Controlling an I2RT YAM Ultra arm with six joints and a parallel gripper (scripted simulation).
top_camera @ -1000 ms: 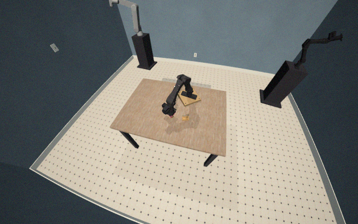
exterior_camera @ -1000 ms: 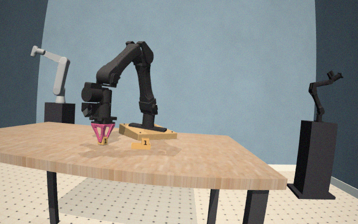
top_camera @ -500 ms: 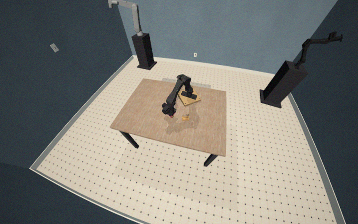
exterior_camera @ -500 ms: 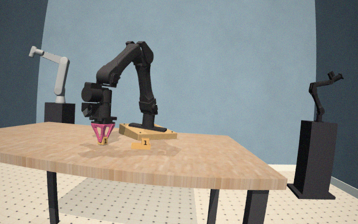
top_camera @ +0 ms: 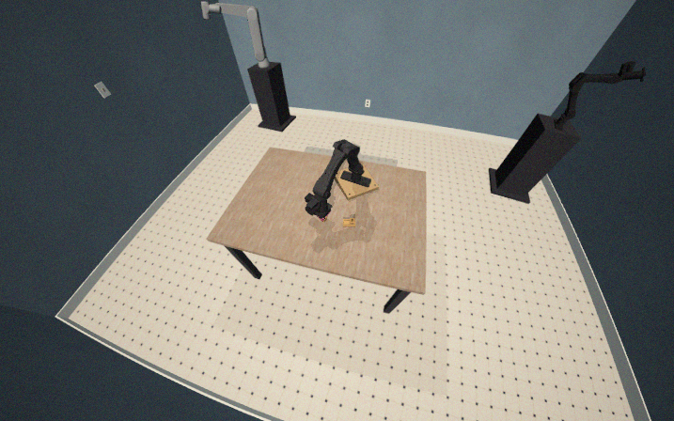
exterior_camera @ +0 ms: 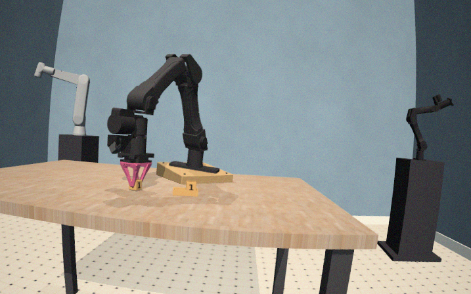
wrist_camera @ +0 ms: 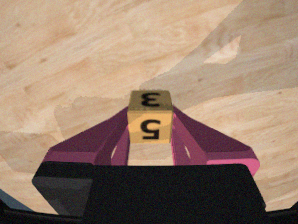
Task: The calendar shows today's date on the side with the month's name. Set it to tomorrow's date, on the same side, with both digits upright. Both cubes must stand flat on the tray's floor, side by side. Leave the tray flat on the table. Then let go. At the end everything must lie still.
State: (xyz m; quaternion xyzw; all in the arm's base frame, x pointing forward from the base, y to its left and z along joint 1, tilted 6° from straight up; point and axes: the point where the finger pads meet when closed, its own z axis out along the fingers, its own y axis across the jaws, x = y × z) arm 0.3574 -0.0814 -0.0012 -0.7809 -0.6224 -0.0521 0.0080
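The yellow tray [top_camera: 349, 225] [exterior_camera: 179, 191] is on the table. One yellow cube [exterior_camera: 190, 186] stands at the tray's right end in the exterior view and shows a black 1, upright; the tray's left part holds no cube. My gripper [exterior_camera: 134, 185] [wrist_camera: 150, 112] points down to the left of the tray and is shut on the other yellow cube [exterior_camera: 138, 185] [wrist_camera: 149, 127]. That cube shows a 1 towards the exterior view; the wrist view shows its 5 and 3, both upside down there. It is at or just above the table top; I cannot tell which.
The arm's wooden base plate [top_camera: 351, 192] [exterior_camera: 207, 178] lies behind the tray. The wooden table [top_camera: 255, 209] [exterior_camera: 229, 218] has its front edge beyond the tray, towards the exterior view. Two other arms stand on dark pedestals [top_camera: 271, 96] [exterior_camera: 416, 204] away from the table.
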